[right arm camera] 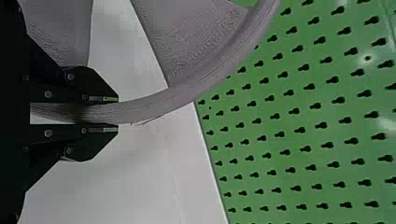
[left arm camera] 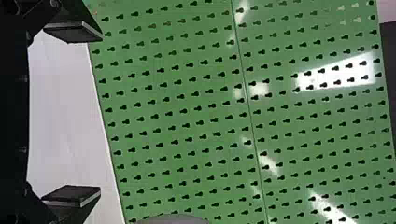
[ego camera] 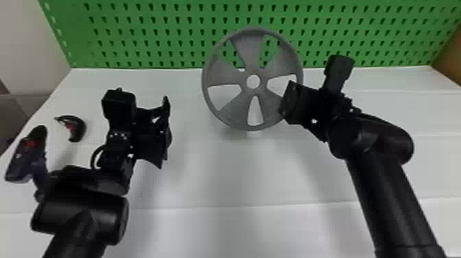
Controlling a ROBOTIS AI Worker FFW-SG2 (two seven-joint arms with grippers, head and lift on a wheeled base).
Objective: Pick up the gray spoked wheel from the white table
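green pegboard [ego camera: 192,25] behind white table [ego camera: 240,178] | pale wall [ego camera: 24,44] left | brown panel [ego camera: 451,56] right | pegboard glare [left arm camera: 338,72]

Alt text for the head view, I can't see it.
The right gripper holds a gray spoked wheel upright by its rim, a green pegboard behind. Left of the wheel, the left gripper is open over the white table.

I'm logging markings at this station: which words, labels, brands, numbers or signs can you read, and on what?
Gray spoked wheel: none readable.
Curved dark object and dark object nearer the left arm: red marks, too small to tell whether they are print.
Elsewhere: none readable.
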